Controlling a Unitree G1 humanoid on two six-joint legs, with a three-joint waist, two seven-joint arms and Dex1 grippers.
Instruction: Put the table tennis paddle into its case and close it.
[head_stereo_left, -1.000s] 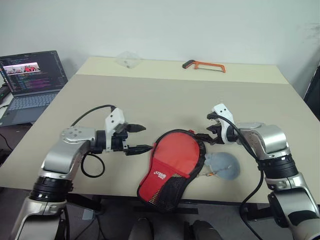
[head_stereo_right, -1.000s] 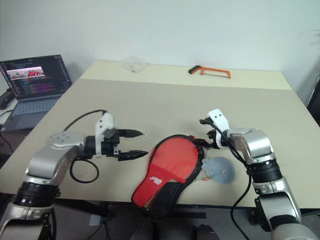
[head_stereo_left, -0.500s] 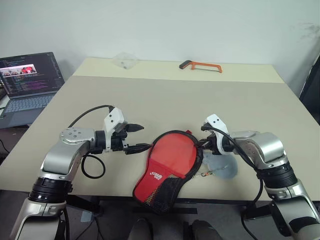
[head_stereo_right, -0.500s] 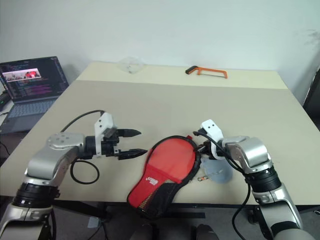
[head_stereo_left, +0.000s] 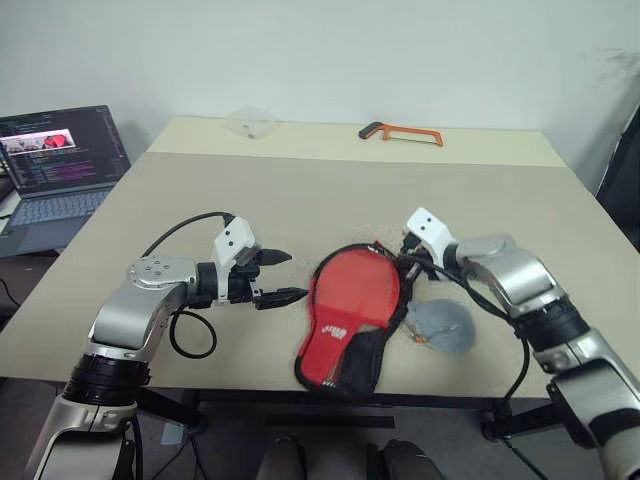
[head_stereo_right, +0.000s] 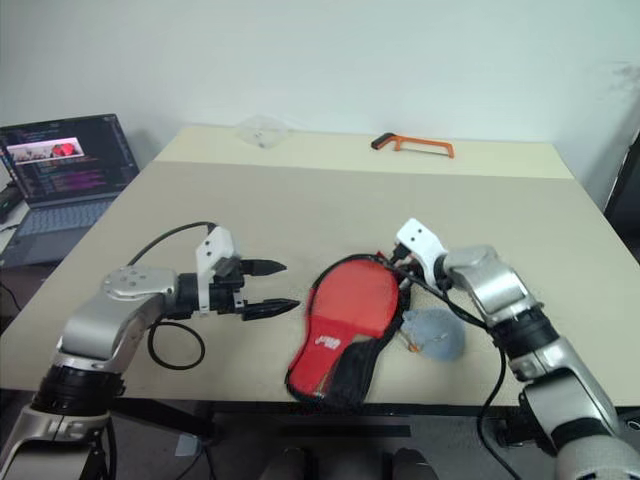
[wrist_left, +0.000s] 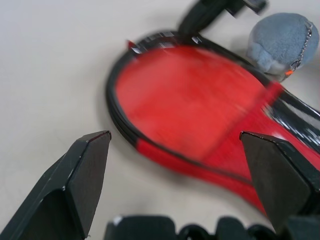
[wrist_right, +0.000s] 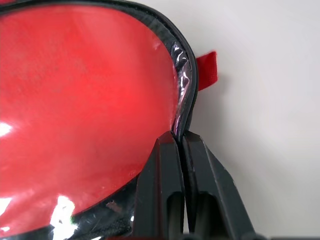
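Table (head_stereo_left: 330, 200): beige, two joined tops, centre frame.
Laptop (head_stereo_left: 62, 160): left edge.
Left gripper (head_stereo_left: 283, 277): fingers spread wide.
Right gripper (wrist_right: 181, 142): pinching case (head_stereo_left: 350, 305) rim.

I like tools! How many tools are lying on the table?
1: an orange hacksaw lies at the table's far edge, near the wall.

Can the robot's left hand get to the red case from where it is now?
Probably yes. The left hand is open and points at the case, with nothing but bare table in the gap. The right hand pinches the case's far edge, away from that side.
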